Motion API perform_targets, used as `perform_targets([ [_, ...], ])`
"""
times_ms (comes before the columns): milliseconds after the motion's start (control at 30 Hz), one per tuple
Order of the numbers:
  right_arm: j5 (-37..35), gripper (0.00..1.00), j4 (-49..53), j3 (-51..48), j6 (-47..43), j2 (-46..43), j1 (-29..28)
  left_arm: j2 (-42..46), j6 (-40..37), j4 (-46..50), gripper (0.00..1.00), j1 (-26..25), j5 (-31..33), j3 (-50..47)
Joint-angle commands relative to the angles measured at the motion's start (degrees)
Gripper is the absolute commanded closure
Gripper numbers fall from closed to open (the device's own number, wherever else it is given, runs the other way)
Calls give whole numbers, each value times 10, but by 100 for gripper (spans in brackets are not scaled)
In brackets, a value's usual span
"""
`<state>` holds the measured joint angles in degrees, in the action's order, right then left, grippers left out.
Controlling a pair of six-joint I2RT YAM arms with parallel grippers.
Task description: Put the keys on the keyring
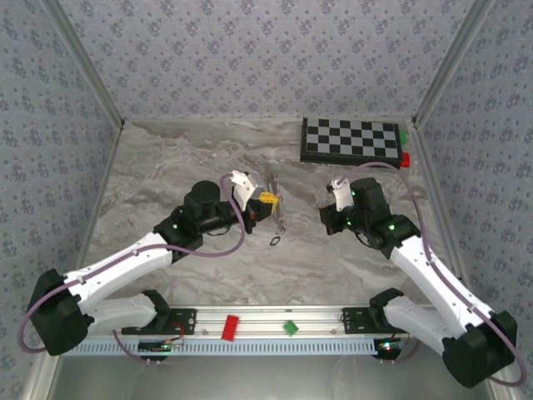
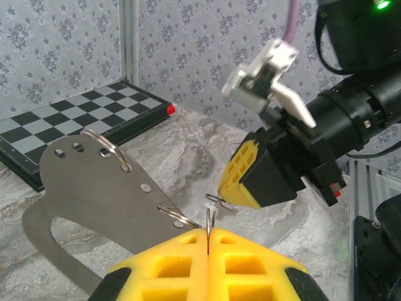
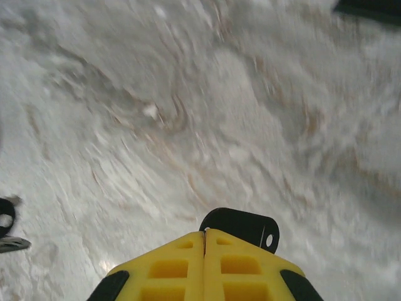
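My left gripper [image 1: 266, 201] [image 2: 208, 233] is shut on a thin wire keyring [image 2: 209, 219], which stands on edge between the yellow fingertips. The keyring hangs next to a flat grey metal plate [image 2: 94, 188] [image 1: 279, 213] that carries other rings. My right gripper [image 1: 331, 219] [image 3: 205, 236] is shut on a key; its black head [image 3: 243, 226] sticks out past the pads. In the left wrist view the right gripper's tip [image 2: 235, 191] sits just beyond the keyring, with a thin metal piece [image 2: 219, 202] under it. Another black-headed key [image 1: 275, 241] [image 3: 6, 221] lies on the marble.
A checkered board [image 1: 350, 140] [image 2: 75, 125] lies at the back right, with a red block [image 1: 405, 159] and a green block [image 1: 403, 135] at its right edge. Another red block [image 1: 229, 327] and green block [image 1: 289, 327] sit on the front rail. Patterned walls close in the table.
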<state>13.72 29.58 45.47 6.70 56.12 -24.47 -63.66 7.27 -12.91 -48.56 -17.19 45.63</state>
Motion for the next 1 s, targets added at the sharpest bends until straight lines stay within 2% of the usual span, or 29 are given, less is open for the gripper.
perform_targets([
  [0, 16, 100, 119, 50, 30, 56, 8, 16, -16, -3, 100, -2, 12, 8],
  [167, 5, 100, 204, 122, -3, 165, 2, 18, -15, -4, 100, -1, 12, 7],
  [300, 3, 100, 228, 145, -6, 207, -43, 22, -17, 1, 100, 0, 15, 4],
  [433, -77, 100, 292, 162, -6, 253, -70, 29, -19, 0, 100, 3, 19, -1],
  [533, -132, 100, 293, 167, 8, 267, -69, 31, -17, -3, 100, 5, 19, -3],
  [633, -102, 100, 262, 173, 12, 263, -69, 32, -16, -4, 100, 5, 19, -4],
  [700, -24, 100, 236, 179, -11, 253, -78, 33, -16, -4, 100, 7, 19, -4],
  [733, -25, 100, 227, 178, 0, 245, -79, 33, -15, -4, 100, 7, 19, -4],
  [833, -123, 100, 259, 178, 10, 248, -78, 32, -15, -5, 100, 8, 19, -5],
  [967, -157, 100, 238, 168, 11, 279, -70, 31, -12, -9, 100, 10, 19, -6],
])
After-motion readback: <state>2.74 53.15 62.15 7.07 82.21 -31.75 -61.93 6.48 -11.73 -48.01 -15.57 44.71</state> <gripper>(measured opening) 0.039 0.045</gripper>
